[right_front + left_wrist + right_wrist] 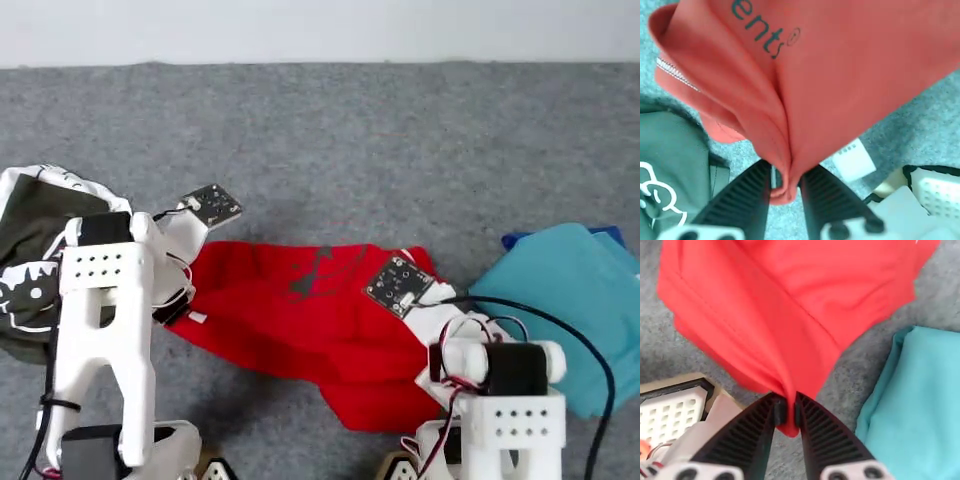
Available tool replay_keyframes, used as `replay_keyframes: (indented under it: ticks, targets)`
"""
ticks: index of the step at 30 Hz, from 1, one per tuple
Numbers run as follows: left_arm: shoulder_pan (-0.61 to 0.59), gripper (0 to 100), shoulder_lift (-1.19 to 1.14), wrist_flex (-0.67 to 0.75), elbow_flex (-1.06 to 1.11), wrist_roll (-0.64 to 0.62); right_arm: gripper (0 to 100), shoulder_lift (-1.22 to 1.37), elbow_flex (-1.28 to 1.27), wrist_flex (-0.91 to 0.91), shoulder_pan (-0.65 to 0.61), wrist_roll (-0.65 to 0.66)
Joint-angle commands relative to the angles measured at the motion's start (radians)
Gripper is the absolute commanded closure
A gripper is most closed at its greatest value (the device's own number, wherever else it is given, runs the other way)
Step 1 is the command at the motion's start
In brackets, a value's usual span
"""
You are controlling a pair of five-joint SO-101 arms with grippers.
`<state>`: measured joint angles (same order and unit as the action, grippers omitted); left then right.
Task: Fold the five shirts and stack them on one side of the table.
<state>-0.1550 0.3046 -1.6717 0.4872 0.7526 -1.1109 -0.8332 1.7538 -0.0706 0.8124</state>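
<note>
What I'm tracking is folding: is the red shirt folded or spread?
Neither: the red shirt lies rumpled, edges bunched in the left gripper and right gripper.

A rumpled red shirt [300,320] lies mid-table between an olive shirt [35,215] and a teal shirt [560,290].

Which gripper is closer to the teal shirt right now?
Right. The right gripper, shut on one end of the red shirt, sits next to the teal shirt. The left gripper grips the red shirt's far end, beside the dark green shirt.
</note>
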Motion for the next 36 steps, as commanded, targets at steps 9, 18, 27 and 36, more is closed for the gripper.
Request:
replay_keyframes:
  ticks: [9, 18, 27, 36]
  targets:
    - [0.002, 86, 0.035, 0.005, -0.008, 0.006, 82.4, -0.096, 0.002, 0.044, 0.002, 0.005]
    - [0.002, 86, 0.035, 0.012, -0.013, 0.008, 80.2, -0.182, 0.008, 0.021, 0.013, -0.012]
    - [-0.133, 86, 0.035, 0.005, -0.137, 0.011, 80.2, -0.001, 0.008, -0.298, 0.199, -0.209]
    - [-0.253, 86, 0.035, 0.006, -0.174, 0.011, 80.5, 0.530, 0.282, -0.483, 0.177, -0.226]
